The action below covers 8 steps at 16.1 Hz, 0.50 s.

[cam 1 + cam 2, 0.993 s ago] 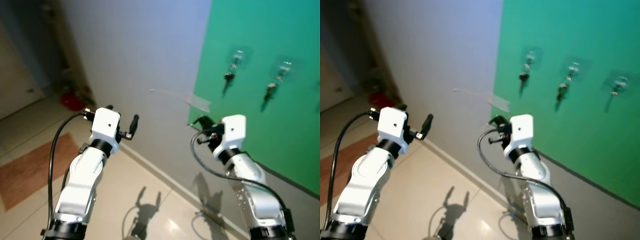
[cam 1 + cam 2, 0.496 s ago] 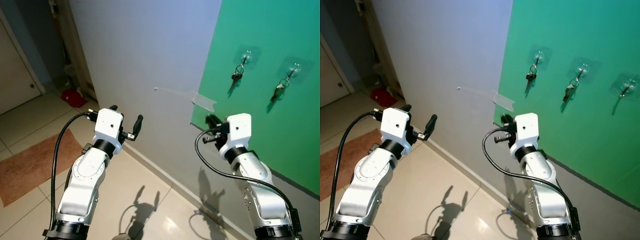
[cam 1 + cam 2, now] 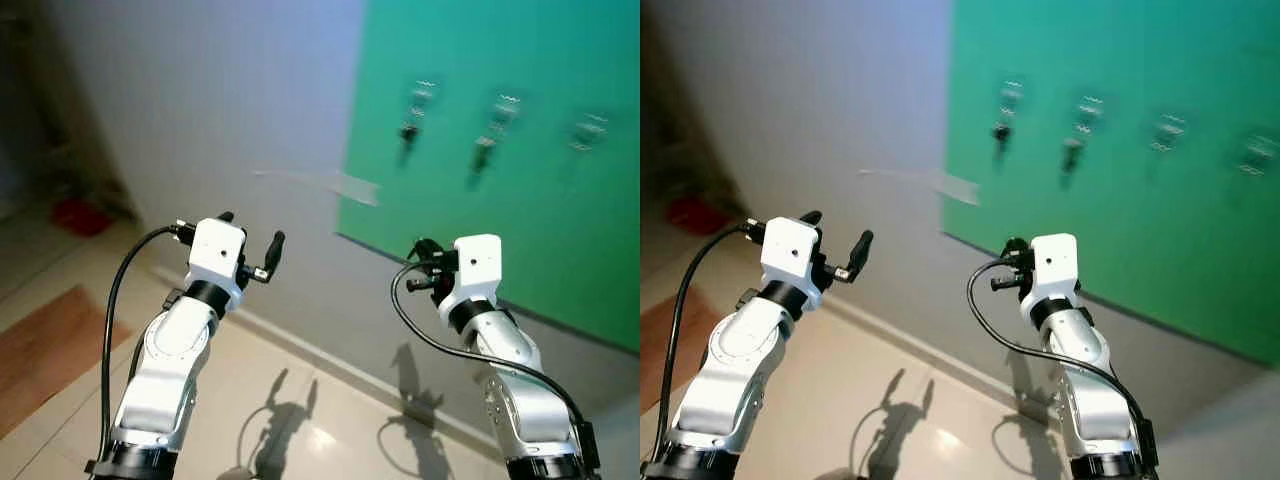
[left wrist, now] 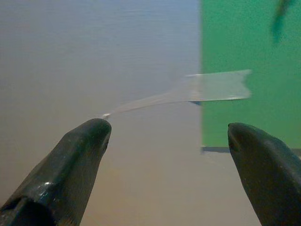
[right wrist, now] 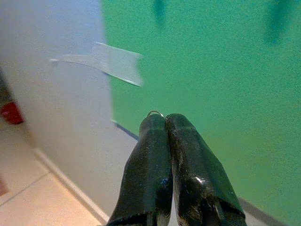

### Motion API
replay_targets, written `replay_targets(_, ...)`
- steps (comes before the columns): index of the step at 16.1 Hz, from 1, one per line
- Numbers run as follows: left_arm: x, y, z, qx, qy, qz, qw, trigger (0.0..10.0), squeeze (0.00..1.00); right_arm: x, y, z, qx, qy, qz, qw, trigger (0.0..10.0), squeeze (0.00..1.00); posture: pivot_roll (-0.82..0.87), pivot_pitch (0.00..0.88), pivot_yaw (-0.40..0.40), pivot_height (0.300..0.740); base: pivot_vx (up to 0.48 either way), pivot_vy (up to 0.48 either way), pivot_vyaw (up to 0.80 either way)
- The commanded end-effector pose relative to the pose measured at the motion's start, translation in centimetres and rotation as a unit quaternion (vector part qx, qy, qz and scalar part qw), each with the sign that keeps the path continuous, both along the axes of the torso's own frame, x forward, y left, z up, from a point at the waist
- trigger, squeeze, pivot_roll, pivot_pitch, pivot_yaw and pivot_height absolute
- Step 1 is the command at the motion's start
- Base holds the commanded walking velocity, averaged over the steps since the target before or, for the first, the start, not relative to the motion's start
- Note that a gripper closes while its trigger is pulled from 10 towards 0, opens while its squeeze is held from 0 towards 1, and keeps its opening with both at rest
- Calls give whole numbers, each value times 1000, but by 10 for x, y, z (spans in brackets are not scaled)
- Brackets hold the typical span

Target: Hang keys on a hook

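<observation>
Two black fingers of our right gripper (image 5: 165,123) pinch a thin key ring (image 5: 155,113) before the green panel (image 3: 500,150), our left gripper (image 4: 169,136) gapes empty, and blur smears the hooks (image 3: 420,95) with hanging keys (image 3: 408,132).

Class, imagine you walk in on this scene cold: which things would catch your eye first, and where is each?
The bright green panel on the grey wall stands out first, with blurred dark keys hanging on hooks near its top. In front, the right gripper is pinched shut on a thin metal ring, while the left gripper is held open toward a strip of clear tape at the panel's edge.
</observation>
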State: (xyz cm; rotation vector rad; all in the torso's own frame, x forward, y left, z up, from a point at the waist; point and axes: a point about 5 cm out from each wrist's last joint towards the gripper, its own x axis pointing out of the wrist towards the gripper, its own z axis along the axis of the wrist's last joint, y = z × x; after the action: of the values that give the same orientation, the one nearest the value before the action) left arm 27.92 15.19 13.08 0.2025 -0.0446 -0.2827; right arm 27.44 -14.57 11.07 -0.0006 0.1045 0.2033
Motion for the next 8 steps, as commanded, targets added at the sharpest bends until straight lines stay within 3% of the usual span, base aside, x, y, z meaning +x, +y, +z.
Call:
replay_targets(1, 2, -1, 1, 7, -2, 0, 1000, 10000, 0, -1, -5, 2, 1, 0, -14, 1000, 10000, 0, -99, 0, -26, 740, 0, 0, -800)
replay_targets(4, 2, 0, -1, 9, -1, 9, 1000, 10000, 0, -3, -6, 0, -9, 4, -19, 1000, 10000, 0, -98, 0, -26, 740, 0, 0, -800)
replay_targets(5, 2, 0, -1, 9, 0, 10, 1000, 10000, 0, -3, -6, 0, -10, 5, -21, 1000, 10000, 0, -97, 0, -28, 740, 0, -420, -563)
replay_targets(8, 1, 1, -1, 11, 0, 13, 1000, 10000, 0, -1, -5, 1, -12, 5, -23, 1000, 10000, 0, -95, 0, -34, 740, 0, -459, 0)
